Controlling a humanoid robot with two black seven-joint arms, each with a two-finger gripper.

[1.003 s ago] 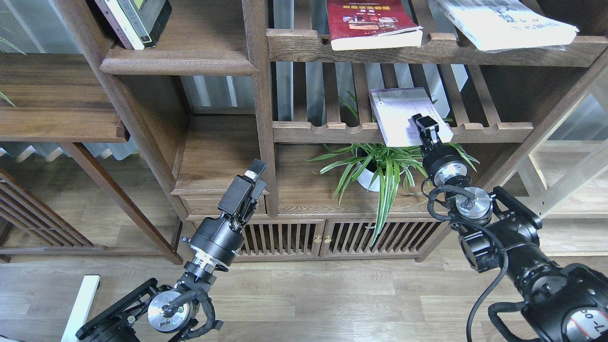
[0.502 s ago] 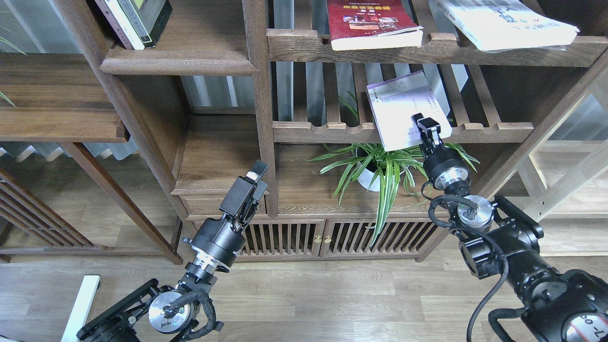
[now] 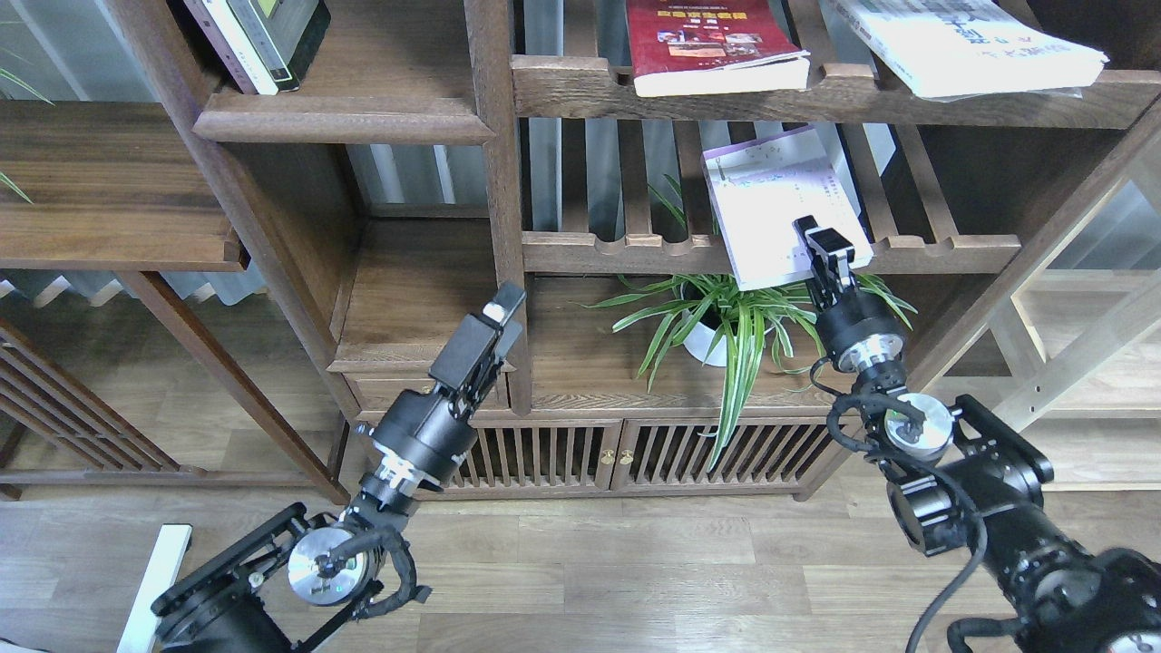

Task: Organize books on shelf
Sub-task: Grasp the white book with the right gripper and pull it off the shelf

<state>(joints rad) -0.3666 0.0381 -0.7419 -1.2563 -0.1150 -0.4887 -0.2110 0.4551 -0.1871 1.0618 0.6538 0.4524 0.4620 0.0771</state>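
My right gripper (image 3: pixel 827 249) is shut on the near right corner of the pale lavender-white book (image 3: pixel 771 199). The book is tilted with its far end raised above the slatted shelf (image 3: pixel 943 247), and its near edge hangs over the scalloped rail. The dark red book (image 3: pixel 712 41) and the large white book (image 3: pixel 961 41) lie on the upper slatted shelf. Slim white, green and dark-spined books (image 3: pixel 258 36) lean on the solid dark-brown shelf (image 3: pixel 340 122) at upper left. My left gripper (image 3: pixel 494 331) is empty in front of the bookcase's middle post; its fingers cannot be told apart.
A potted spider plant (image 3: pixel 726 322) stands just below the held book. The thick upright post (image 3: pixel 503 209) separates the solid shelves from the slatted ones. A low cabinet with slatted doors (image 3: pixel 617 453) is at the bottom. A wooden side table (image 3: pixel 109 190) stands to the left.
The lavender-white book's far end has been tipped up off the slats. My right gripper has shifted slightly right and up with it. My left gripper has risen a little to the right.
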